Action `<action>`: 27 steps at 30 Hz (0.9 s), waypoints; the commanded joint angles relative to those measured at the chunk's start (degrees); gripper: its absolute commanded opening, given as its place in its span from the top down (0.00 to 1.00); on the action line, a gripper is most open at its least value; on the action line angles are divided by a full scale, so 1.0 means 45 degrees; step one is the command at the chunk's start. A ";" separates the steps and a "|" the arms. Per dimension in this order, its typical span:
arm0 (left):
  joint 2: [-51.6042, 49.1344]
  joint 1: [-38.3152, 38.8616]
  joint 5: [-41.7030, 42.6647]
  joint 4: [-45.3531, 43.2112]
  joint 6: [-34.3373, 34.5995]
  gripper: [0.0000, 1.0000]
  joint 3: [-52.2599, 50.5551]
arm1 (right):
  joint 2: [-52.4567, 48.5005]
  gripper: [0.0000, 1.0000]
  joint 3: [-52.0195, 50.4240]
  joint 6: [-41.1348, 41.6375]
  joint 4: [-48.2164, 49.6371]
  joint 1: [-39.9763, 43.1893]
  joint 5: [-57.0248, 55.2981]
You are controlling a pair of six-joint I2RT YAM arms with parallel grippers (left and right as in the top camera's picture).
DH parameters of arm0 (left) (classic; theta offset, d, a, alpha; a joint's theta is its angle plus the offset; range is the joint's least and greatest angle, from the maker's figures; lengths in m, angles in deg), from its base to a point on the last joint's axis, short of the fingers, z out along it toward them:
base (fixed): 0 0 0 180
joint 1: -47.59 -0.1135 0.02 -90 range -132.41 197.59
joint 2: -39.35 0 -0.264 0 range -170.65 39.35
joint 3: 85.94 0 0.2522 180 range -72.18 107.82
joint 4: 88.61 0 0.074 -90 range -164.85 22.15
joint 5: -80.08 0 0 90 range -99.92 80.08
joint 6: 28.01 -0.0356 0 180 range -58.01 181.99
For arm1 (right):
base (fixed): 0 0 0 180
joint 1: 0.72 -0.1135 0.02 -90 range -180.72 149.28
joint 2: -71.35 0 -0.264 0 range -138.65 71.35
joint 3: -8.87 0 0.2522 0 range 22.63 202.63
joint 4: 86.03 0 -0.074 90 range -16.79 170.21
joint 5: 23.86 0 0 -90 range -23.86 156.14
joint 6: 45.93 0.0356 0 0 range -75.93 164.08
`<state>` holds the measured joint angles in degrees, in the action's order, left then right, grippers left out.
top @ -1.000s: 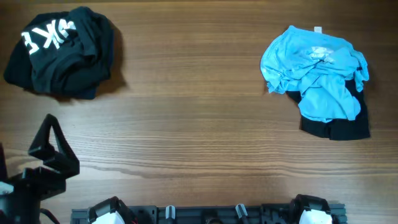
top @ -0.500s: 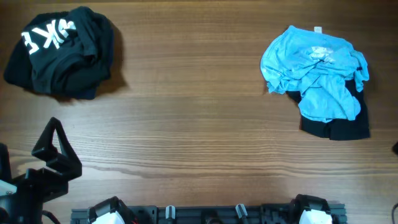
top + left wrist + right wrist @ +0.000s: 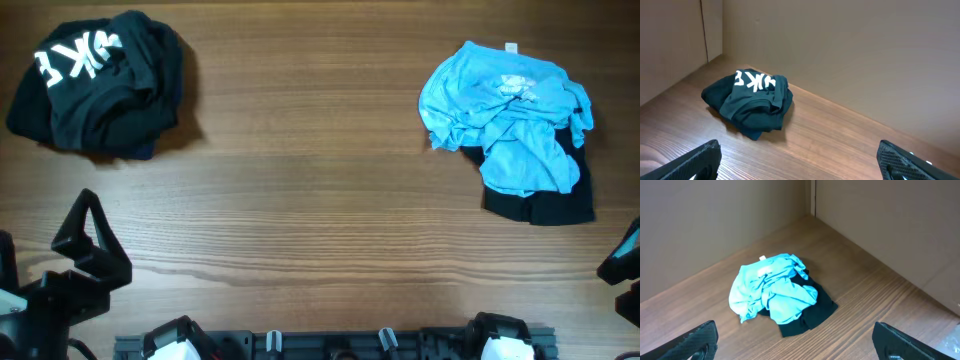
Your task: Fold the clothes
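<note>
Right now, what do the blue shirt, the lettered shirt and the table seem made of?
Blue shirt: soft matte fabric, likely cotton knit; it crumples in loose folds. Lettered shirt: similar dark cloth, white letters apparently printed. Table: wood or wood-look laminate, which is unclear; grain lines, low sheen.

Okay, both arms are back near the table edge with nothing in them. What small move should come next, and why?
Probably ease the right gripper forward toward the light blue shirt. Its jaws are open and empty, and that pile is the one on its side. The shirt lies crumpled on top of a black garment, so the top one likely has to be lifted off first.
</note>
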<state>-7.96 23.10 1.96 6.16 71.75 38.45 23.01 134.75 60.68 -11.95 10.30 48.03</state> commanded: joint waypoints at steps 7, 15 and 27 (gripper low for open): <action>-0.0083 0.0073 -0.0568 -0.1200 -0.0107 0.00 -0.0024 | 0.0185 0.00 -0.0024 0.0073 0.0015 -0.0029 -0.0214; 0.0729 0.3827 -0.1035 -0.1263 -0.0117 0.00 -0.0680 | 0.0185 0.00 -0.0024 0.0068 0.0015 -0.0029 -0.0214; 0.6431 0.5838 -0.2084 -1.5499 -0.0107 0.00 -1.5484 | 0.0185 0.00 -0.0024 0.0078 0.0015 -0.0029 -0.0209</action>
<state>15.25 48.96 -6.43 -53.79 71.73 -17.76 23.10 134.75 60.68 -11.95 10.30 48.03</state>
